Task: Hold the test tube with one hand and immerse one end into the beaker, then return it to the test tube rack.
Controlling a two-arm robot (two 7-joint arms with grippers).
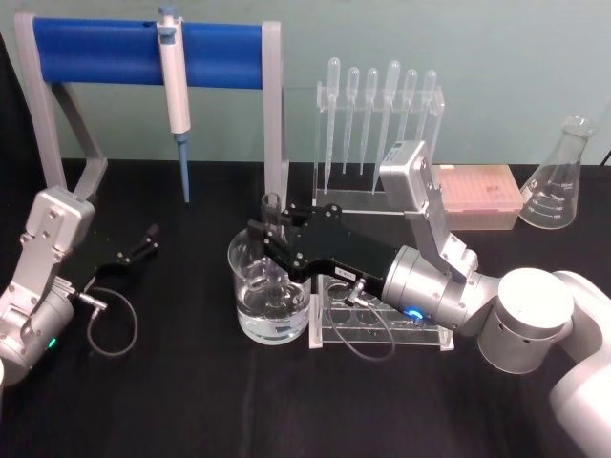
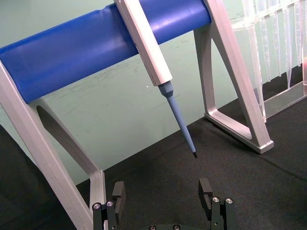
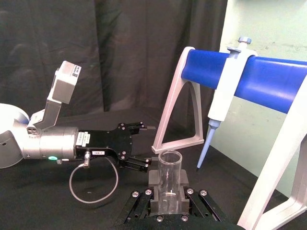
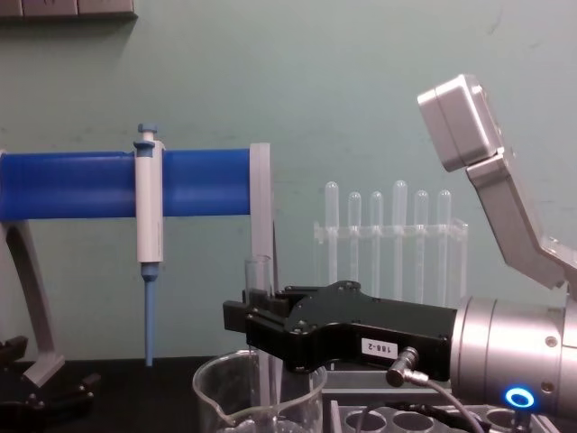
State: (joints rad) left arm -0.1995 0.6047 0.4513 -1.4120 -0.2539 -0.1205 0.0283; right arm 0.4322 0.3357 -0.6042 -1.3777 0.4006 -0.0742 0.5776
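The test tube stands upright with my right gripper shut on it below its open rim. Its lower part reaches down inside the beaker, which holds clear liquid; I cannot tell whether the tip touches the liquid. From the chest view the test tube rises above the black right gripper and passes below the rim of the beaker. In the right wrist view the test tube sits clamped between the jaws. My left gripper rests open at the table's left, its fingers apart around nothing.
A white-and-blue pipettor hangs from the blue bar stand behind the beaker. A rack of plastic pipettes stands at the back. The test tube rack lies under my right wrist. A pink box and a conical flask sit far right.
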